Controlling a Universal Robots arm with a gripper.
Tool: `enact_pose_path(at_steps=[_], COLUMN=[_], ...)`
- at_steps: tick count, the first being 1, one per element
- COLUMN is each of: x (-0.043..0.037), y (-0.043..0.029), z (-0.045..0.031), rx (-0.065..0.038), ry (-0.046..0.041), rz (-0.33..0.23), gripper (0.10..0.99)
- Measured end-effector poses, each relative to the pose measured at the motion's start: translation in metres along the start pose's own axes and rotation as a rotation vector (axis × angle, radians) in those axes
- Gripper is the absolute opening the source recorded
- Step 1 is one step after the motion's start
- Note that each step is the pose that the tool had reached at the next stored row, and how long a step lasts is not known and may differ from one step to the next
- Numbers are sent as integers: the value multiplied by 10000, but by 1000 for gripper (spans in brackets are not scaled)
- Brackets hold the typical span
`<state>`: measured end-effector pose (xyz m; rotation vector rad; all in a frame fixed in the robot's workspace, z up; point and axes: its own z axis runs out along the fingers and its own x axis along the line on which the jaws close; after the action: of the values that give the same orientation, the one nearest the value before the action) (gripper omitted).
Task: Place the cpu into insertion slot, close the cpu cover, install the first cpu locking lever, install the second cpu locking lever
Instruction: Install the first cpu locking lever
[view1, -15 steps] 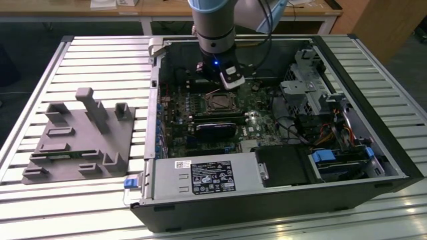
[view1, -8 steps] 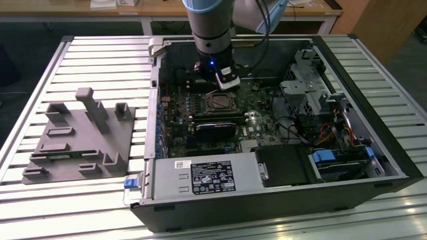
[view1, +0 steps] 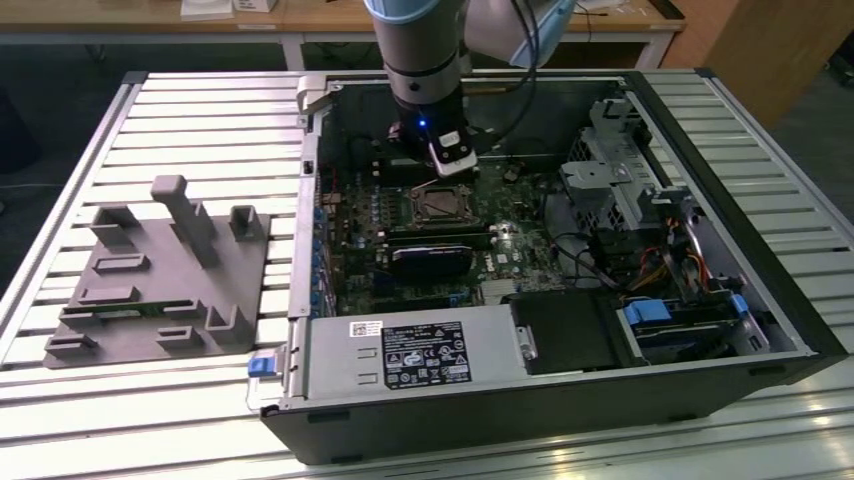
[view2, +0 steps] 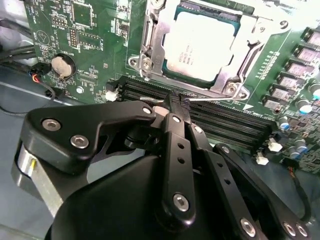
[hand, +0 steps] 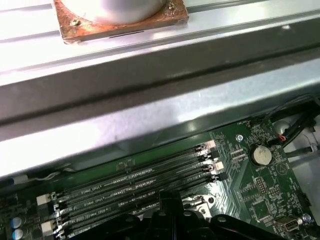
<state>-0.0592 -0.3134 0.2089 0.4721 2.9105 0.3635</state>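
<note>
The gripper (view2: 176, 103) has its black fingers drawn together, tips down just above the board. A thin silvery locking lever (view2: 220, 100) runs straight through where the tips meet. They seem to be pinching it, though the linkage hides the actual contact.

Just past the fingertips lie the long black memory slots (view2: 225, 117). Beyond those is the insertion slot (view1: 414, 206). The cpu (view2: 200, 45) is seated in it, grey metal top up. The cpu cover (view2: 155, 40) lies flat over the chip, with the chip's top showing through its square window.

The green motherboard (view2: 100, 45) spreads around the socket. A round coin battery (view2: 63, 64) sits on it off to one side.

In the exterior view the arm reaches down into the far part of the open computer case (view1: 747, 300). The power supply (view1: 414, 355) lies along the case's near edge. The case rests on a slatted metal table (view1: 200, 110). A grey fixture tray (view1: 160, 270) sits beside the case on the exterior view's left.
</note>
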Motion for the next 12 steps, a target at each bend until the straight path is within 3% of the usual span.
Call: enact_pose_path(at_steps=[7, 12], x=[11, 19], y=[-4, 4], z=[55, 83], rx=[99, 228], ry=[-200, -359], rz=[265, 443], gripper=[106, 106])
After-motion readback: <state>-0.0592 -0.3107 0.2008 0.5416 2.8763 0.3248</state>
